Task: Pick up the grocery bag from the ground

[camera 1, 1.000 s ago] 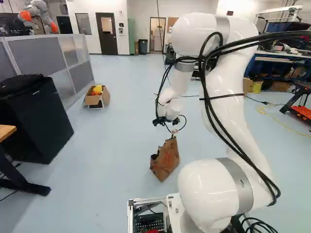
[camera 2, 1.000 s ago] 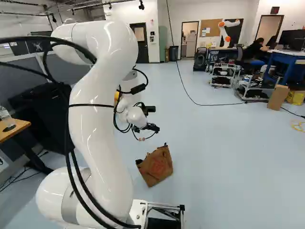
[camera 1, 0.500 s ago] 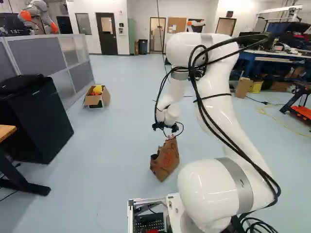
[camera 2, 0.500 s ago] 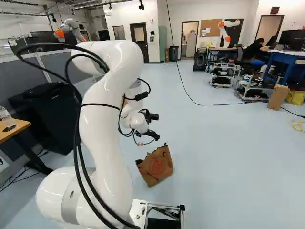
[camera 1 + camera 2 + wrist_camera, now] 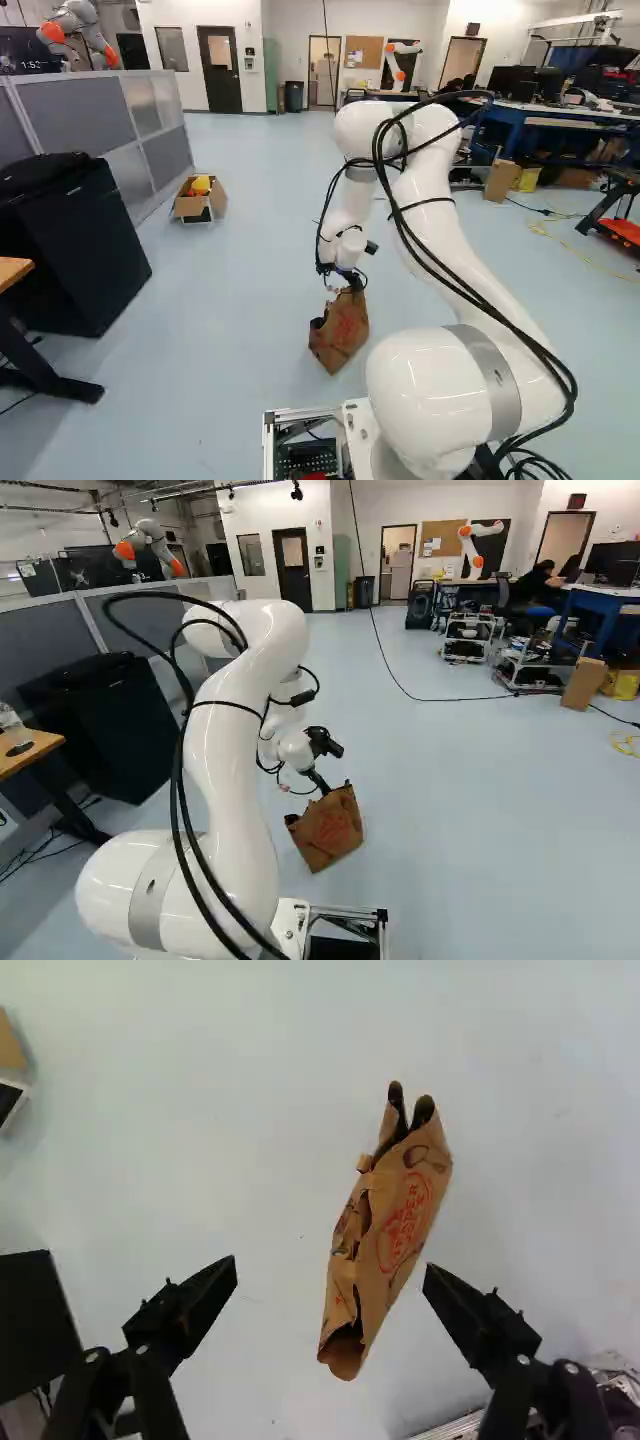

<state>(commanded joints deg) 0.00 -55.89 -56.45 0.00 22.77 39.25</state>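
The gripper (image 5: 319, 781) hangs at the top of the brown paper grocery bag (image 5: 327, 830) in the right base view; in the left base view it is just above the bag (image 5: 341, 332) too. Seen from the wrist, the gripper (image 5: 331, 1278) has its two fingers spread wide, one to each side of the bag (image 5: 388, 1235). Pale floor shows between each finger and the paper, so neither touches it. The bag stands on the floor, narrow and crumpled, with its top partly folded. Whether the fingertips reach below its upper edge I cannot tell.
A cardboard box (image 5: 200, 199) with yellow and red items stands farther ahead to the left. A black bin (image 5: 80, 245), a desk edge (image 5: 14, 270) and grey partitions (image 5: 90, 115) line the left. Another robot (image 5: 148, 546) stands behind the partitions; a cable (image 5: 395, 680) crosses the floor.
The arm has lowered, bringing the gripper down to the bag's top. The gripper has tilted more downward. The bag and the base have stayed where they were.
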